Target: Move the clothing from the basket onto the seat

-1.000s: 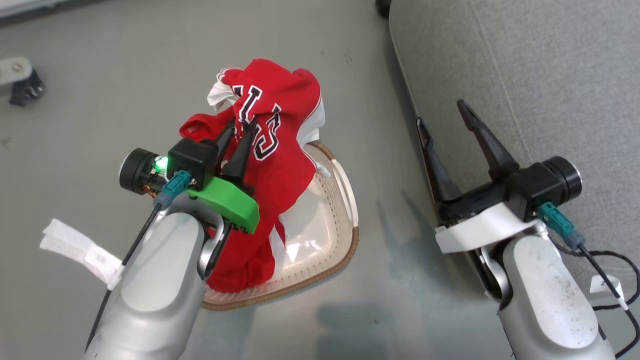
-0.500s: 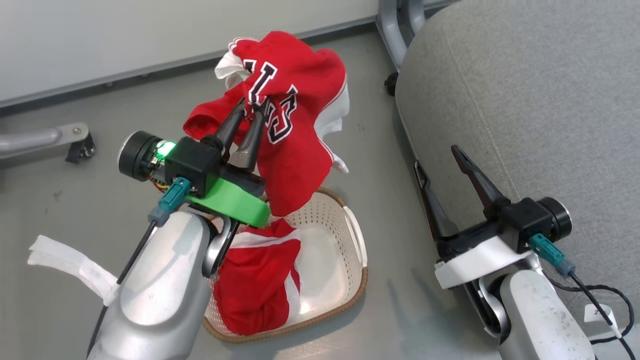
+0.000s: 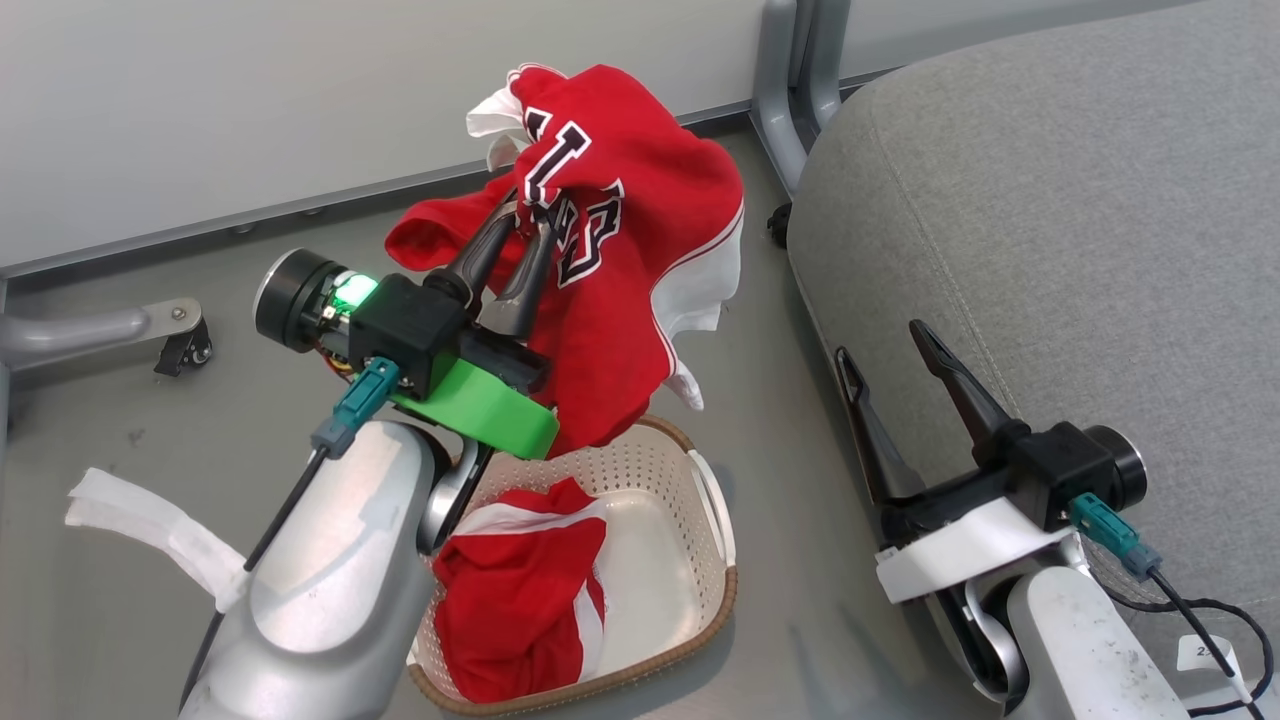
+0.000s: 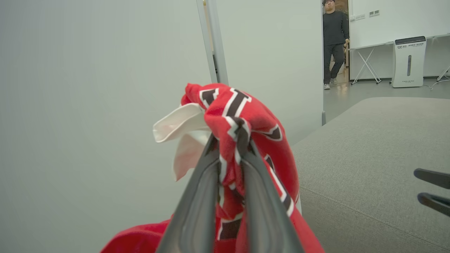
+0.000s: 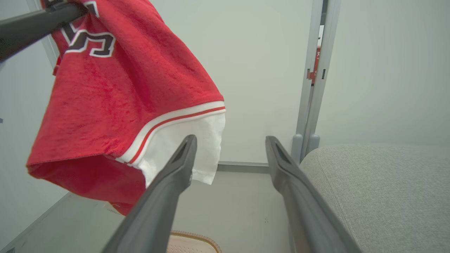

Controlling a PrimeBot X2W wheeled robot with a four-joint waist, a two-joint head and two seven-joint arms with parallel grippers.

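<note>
The left gripper [image 3: 530, 208], clamped on a red jersey [image 3: 640, 280], has now raised it fully out of the basket [image 3: 718, 590]. A second red garment [image 3: 520, 600] remains inside. The seat [image 3: 1050, 250] lies at 2 o'clock, so carrying across seems next. The right gripper [image 3: 882, 342] is spread wide and holds nothing.

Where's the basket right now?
Head view, bottom centre: the basket sits on the floor left of the seat, below the red garment the left gripper holds; a second red garment lies inside it.
</note>
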